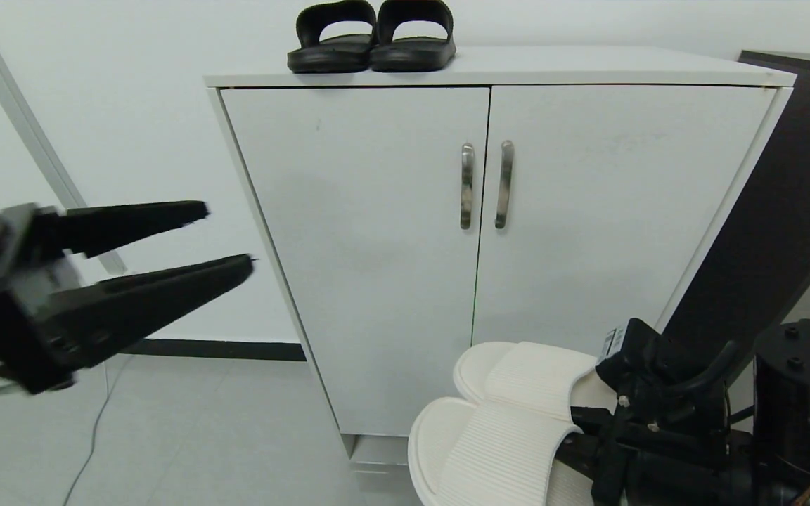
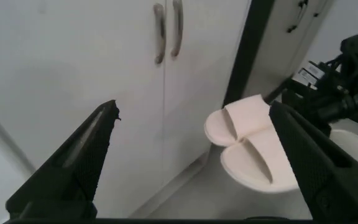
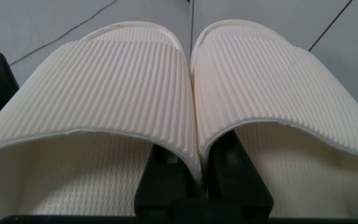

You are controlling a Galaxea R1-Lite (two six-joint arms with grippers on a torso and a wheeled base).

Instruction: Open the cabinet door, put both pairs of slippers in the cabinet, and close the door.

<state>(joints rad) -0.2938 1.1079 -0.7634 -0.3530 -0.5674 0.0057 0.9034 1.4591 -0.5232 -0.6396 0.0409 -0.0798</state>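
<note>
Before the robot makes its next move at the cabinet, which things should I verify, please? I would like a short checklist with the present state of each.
1. The cabinet doors open: not ok, both are shut.
2. The left gripper free for pulling: ok, jaws open and empty.
3. The left gripper at the handles: not ok, it is well to their left, not touching.
4. The white slippers secured: ok, the right gripper has its jaws shut on the pair.
5. The black slippers ready: ok, side by side on the cabinet top.
6. Room inside: cannot tell, the shut doors hide it.
</note>
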